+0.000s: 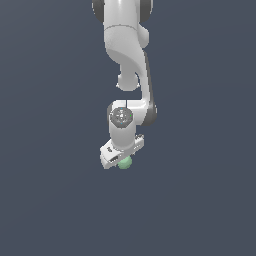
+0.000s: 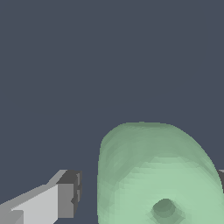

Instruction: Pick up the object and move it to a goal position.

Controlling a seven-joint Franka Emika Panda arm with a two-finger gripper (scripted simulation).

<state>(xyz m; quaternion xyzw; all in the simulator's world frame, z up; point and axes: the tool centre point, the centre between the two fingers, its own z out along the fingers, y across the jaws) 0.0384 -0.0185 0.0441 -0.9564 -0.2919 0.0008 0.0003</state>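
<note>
The object (image 1: 125,163) is a small pale mint-green rounded lump that peeks out just under the white gripper (image 1: 119,161) in the exterior view. In the wrist view the object (image 2: 153,175) fills the space between the fingers, with a dark dimple on its surface. One fingertip (image 2: 68,199) stands beside it with a visible gap of dark floor between pad and object. The other fingertip (image 2: 221,178) shows only as a sliver at the picture's edge, right against the object. The gripper (image 2: 146,190) is open around the object, not clamped on it.
The floor (image 1: 50,200) is a plain dark blue-grey surface. The white arm (image 1: 125,45) comes down from the top of the exterior view, above the gripper.
</note>
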